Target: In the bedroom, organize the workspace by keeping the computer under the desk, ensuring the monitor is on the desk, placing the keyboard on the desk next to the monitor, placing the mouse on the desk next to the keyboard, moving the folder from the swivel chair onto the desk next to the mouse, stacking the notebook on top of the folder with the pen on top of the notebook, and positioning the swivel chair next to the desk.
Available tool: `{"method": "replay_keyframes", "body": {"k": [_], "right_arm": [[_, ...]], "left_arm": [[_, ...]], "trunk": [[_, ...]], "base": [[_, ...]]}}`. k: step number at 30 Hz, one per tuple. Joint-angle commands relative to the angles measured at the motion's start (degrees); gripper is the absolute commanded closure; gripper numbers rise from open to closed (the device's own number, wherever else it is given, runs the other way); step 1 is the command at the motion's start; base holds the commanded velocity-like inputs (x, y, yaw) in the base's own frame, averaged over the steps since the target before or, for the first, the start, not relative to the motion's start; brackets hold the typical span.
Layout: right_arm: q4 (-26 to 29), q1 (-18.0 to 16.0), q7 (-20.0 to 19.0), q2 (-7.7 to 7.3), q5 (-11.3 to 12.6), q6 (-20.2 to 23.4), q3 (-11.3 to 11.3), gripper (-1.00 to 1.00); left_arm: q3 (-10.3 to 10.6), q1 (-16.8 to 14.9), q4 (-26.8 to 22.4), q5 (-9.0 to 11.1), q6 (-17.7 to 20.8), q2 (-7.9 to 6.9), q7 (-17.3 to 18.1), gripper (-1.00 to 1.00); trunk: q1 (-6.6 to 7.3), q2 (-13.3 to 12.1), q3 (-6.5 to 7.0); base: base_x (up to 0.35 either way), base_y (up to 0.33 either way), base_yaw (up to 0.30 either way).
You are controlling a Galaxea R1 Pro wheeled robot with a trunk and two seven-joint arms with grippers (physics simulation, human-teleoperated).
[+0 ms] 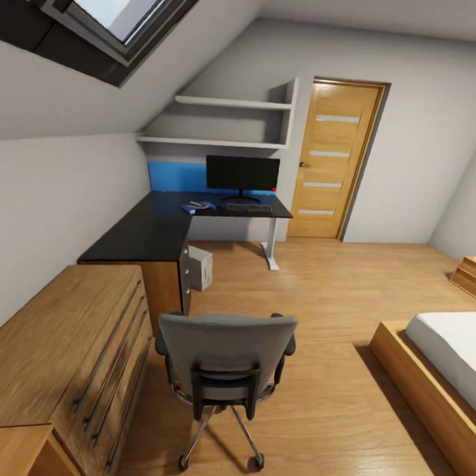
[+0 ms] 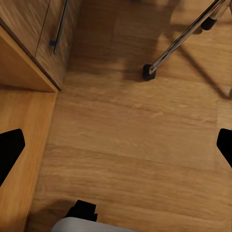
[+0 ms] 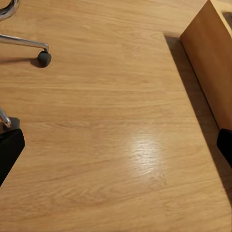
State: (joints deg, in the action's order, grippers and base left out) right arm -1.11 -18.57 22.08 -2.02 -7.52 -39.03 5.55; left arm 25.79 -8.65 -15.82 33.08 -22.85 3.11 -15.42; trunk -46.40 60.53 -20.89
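Observation:
The swivel chair (image 1: 224, 357) stands in the foreground with its grey back towards me, well short of the desk (image 1: 147, 232); its seat is hidden. On the black desk top stand the monitor (image 1: 242, 175) and, in front of it, the keyboard (image 1: 248, 208). Left of the keyboard lies a flat blue thing, apparently the folder (image 1: 197, 207); what lies on it is too small to tell. Under the desk sits the light grey computer (image 1: 199, 267). My left gripper (image 2: 116, 150) and right gripper (image 3: 116, 147) hang open and empty over the wooden floor, near chair castors (image 2: 149, 71) (image 3: 44, 58).
A wooden chest of drawers (image 1: 54, 367) lines the left wall beside the chair, its corner close to my left gripper (image 2: 29, 38). A bed with a wooden frame (image 1: 413, 375) (image 3: 212, 58) stands at the right. Beyond the desk are wall shelves (image 1: 231, 121) and a closed door (image 1: 334, 159).

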Motion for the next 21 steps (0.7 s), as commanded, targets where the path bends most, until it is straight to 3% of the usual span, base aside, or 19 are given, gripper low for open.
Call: {"method": "replay_keyframes", "body": {"k": [1,21], "right_arm": [[-0.12,-0.06,0.60,0.00,-0.37,0.00,0.43,-1.00],[-0.12,-0.06,0.60,0.00,-0.36,0.00,0.43,-1.00]], "left_arm": [[0.49,-0.05,0.00,0.23,-0.18,-0.02,-0.44,-1.00],[0.49,-0.05,0.00,0.23,-0.21,-0.03,-0.49,-1.00]], "trunk": [[-0.23,0.46,-0.25],[-4.62,8.48,-3.84]], "base": [[0.000,0.000,0.000],[0.000,0.000,0.000]]}}
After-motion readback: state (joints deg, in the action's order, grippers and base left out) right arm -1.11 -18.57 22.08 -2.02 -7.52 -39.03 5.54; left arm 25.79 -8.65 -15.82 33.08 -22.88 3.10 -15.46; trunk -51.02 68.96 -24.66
